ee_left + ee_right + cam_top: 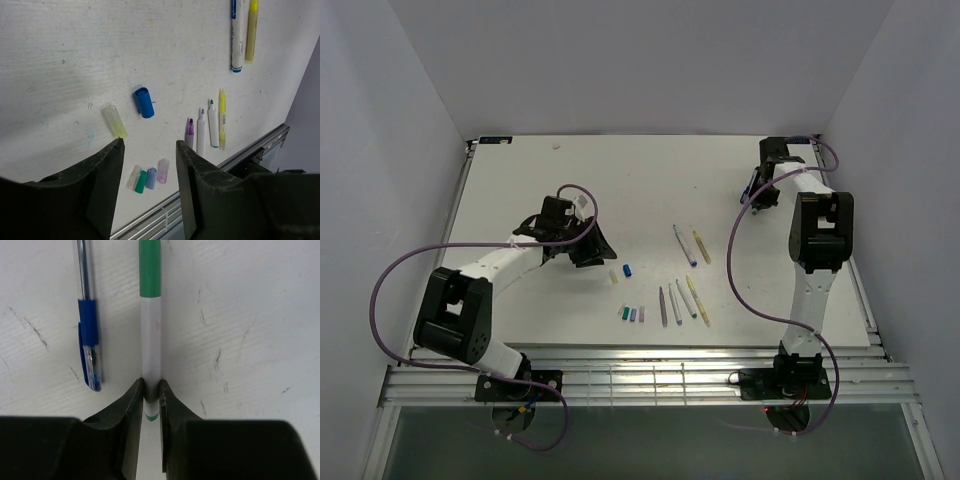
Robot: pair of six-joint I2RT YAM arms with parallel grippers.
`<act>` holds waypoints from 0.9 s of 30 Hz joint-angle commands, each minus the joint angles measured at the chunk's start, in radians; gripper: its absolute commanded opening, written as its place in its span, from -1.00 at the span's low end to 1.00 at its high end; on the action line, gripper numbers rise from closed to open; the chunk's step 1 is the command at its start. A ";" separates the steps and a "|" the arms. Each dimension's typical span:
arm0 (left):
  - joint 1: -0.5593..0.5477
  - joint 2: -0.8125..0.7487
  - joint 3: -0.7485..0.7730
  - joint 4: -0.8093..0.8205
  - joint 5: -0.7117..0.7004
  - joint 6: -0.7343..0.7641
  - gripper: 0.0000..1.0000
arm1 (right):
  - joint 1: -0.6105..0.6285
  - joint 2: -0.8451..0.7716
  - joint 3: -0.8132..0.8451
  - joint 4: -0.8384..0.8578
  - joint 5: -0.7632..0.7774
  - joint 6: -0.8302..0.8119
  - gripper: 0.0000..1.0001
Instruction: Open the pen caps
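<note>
My right gripper (151, 385) is shut on a white pen with a green cap (150, 325), low over the far right of the table (520, 180); in the top view the gripper (753, 192) hides the pen. My left gripper (149, 145) is open and empty, held above the loose caps (582, 245). A blue cap (144, 102) and a pale yellow cap (115, 121) lie apart. A row of several caps (148, 179) lies nearer the front edge. Several uncapped pens (207, 127) lie side by side beside them (682, 302).
Two more pens (692, 245) lie further back at mid-table, also in the left wrist view (236, 35). A blue ballpoint pen (89, 325) lies just left of the held pen. The table's metal front rail (640, 380) is near the caps. White walls enclose the table.
</note>
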State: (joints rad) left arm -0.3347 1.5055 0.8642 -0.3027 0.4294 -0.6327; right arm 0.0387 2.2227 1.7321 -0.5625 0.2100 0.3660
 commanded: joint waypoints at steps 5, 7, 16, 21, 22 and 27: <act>0.006 -0.105 0.042 -0.050 0.080 -0.129 0.13 | 0.000 -0.144 -0.108 -0.140 -0.035 0.024 -0.85; 0.005 -0.111 0.048 -0.064 0.089 -0.156 0.12 | -0.002 -0.194 -0.101 -0.152 -0.049 0.025 -0.85; 0.005 -0.107 0.062 -0.067 0.149 -0.274 0.12 | 0.061 -0.549 -0.363 -0.128 -0.320 0.047 -0.85; -0.001 -0.111 0.096 -0.027 0.201 -0.300 0.18 | 0.180 -0.713 -0.566 -0.083 -0.451 0.045 -0.85; -0.004 -0.116 0.102 -0.007 0.206 -0.306 0.20 | 0.205 -0.728 -0.603 -0.076 -0.475 0.042 -0.85; -0.015 -0.096 0.139 0.056 0.252 -0.329 0.25 | 0.364 -0.807 -0.664 -0.025 -0.576 0.054 -0.85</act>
State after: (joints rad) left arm -0.3393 1.4307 0.9524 -0.3130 0.6235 -0.9371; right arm 0.3370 1.4757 1.0763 -0.6495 -0.2508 0.4126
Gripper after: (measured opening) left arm 0.623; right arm 0.209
